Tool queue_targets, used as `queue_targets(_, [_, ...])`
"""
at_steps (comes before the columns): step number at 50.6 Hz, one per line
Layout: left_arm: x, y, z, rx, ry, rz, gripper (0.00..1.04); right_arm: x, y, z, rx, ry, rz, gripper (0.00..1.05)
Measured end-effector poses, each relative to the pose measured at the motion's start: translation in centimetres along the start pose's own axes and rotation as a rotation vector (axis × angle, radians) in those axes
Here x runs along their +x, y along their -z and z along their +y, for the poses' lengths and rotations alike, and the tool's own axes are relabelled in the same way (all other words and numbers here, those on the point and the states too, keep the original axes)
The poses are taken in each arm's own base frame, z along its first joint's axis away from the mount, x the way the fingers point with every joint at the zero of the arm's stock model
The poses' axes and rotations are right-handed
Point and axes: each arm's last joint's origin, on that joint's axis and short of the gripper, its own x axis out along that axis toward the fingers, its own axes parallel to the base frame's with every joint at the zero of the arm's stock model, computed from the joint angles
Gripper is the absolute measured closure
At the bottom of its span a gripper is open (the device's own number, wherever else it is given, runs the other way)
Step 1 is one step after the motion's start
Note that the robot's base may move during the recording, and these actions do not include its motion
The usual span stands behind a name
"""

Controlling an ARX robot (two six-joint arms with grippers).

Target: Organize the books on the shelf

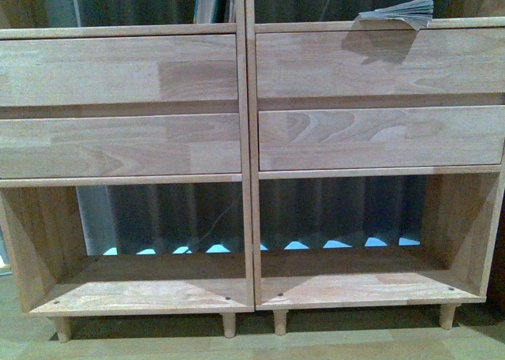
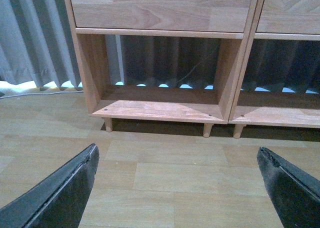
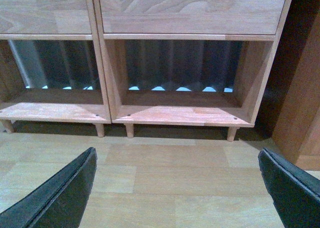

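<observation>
The light wood double shelf [image 1: 246, 139] fills the front view, with wide plank fronts and open bottom compartments. One book [image 1: 398, 13] with fanned pages lies on the upper right ledge; other books stand on the upper left shelf, by the middle divider. The shelf also shows in the left wrist view [image 2: 165, 10] and in the right wrist view [image 3: 190, 10]. My left gripper [image 2: 177, 160] is open and empty over the wooden floor in front of the left unit. My right gripper [image 3: 177, 160] is open and empty over the floor in front of the right unit. Neither arm shows in the front view.
Grey curtains [image 2: 35, 38] hang behind and left of the shelf. A dark wood piece of furniture [image 3: 302, 98] stands right of the shelf. The bottom compartments [image 1: 150, 285] hold nothing. The floor [image 2: 165, 173] is light wood planks.
</observation>
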Motion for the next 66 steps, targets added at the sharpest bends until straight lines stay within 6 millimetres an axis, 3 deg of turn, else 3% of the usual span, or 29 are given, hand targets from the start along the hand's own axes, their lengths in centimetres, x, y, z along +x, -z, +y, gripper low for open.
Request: queue_targets(66, [0.00,0.00,0.00,0.000,0.000,0.000,0.07,0.00,0.00,0.00,0.000,0.000,0.000,0.07])
